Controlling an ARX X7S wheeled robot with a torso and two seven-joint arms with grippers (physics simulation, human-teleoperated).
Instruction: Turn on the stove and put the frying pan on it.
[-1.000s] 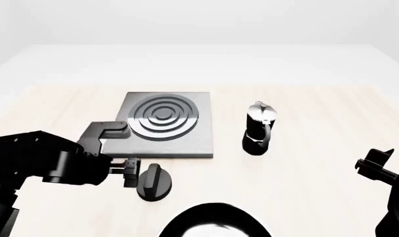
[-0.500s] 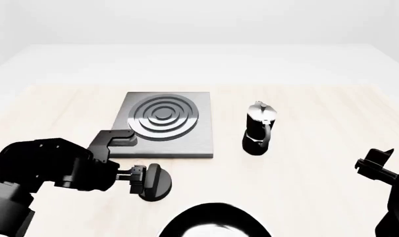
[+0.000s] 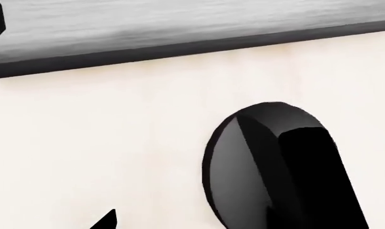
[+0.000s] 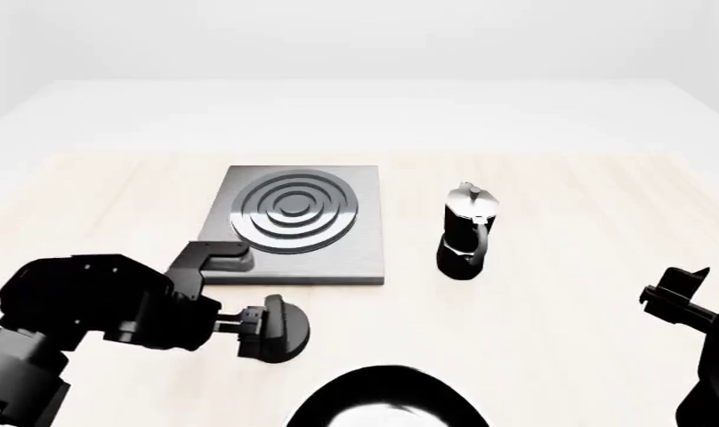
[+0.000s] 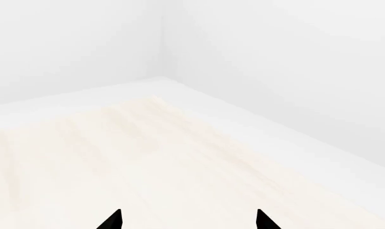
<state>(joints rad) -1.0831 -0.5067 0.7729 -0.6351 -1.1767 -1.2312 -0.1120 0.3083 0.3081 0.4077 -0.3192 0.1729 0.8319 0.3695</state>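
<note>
Black frying pan (image 4: pixel 390 400): nearest, at the table's front edge, untouched.
Left gripper (image 4: pixel 255 327): at the knob (image 4: pixel 286 327); finger closure can't be told; may slip off.
Right gripper (image 5: pixel 187 220): tips spread, empty, idle.
Stove (image 4: pixel 298 222): beyond the knob, bare.

pale wooden tabletop (image 5: pixel 116 157), white walls, two end effector (image 5: pixel 187 220) fingertips (apart)

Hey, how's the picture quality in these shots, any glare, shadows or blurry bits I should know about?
Head view: even, flat light with barely any shadows; the frying pan inside reflects almost white at the frame's lower edge. Left wrist view: very close, so the knob fills much of the frame with a soft grey sheen, and the stove edge looks smeared. Right wrist view: pale, washed-out tabletop, little contrast.
</note>
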